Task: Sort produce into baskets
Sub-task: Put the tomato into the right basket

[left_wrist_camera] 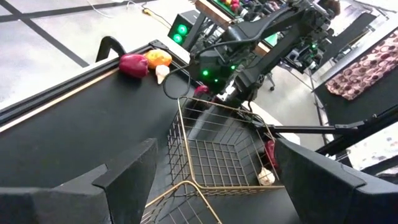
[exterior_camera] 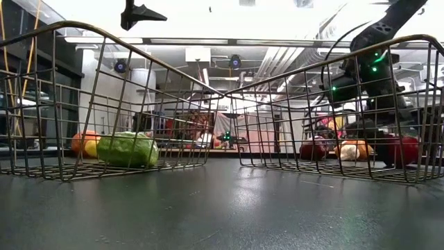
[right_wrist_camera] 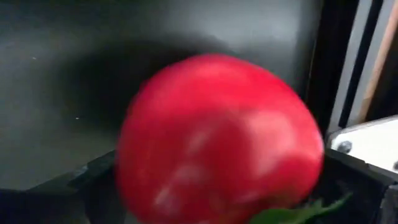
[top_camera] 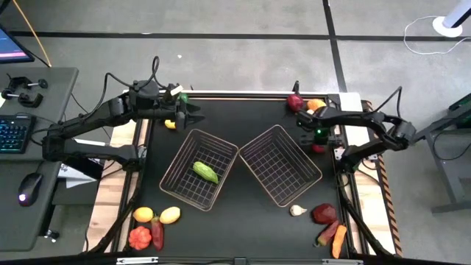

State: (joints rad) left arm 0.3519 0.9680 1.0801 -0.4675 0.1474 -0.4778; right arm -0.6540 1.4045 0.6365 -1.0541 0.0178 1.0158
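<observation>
Two copper wire baskets stand mid-table: the left basket (top_camera: 179, 158) holds one green vegetable (top_camera: 205, 172), and the right basket (top_camera: 280, 165) holds nothing that I can see. My right gripper (top_camera: 318, 141) is at the table's right edge beside the right basket, shut on a red tomato (right_wrist_camera: 217, 137). The tomato shows low by the table in the low view (exterior_camera: 402, 149). My left gripper (top_camera: 193, 116) is open and empty, raised above the table's far left, and shows high up in the low view (exterior_camera: 142, 14). A small yellow fruit (top_camera: 171, 124) lies below it. My right gripper has the red tomato between its two fingers, one on each of the tomato's sides (right_wrist_camera: 127, 168). The tomato fills the whole gap, with a green leaf (right_wrist_camera: 298, 211) at its lower edge. I cannot tell whether it is lifted clear of the table.
Produce lies in loose groups: dark red and orange pieces (top_camera: 294, 101) at the far edge, yellow and red pieces (top_camera: 170, 215) near left, garlic (top_camera: 297, 210), a dark red piece (top_camera: 324, 213) and a carrot (top_camera: 338, 241) near right. A side desk with keyboard (top_camera: 13, 134) stands left.
</observation>
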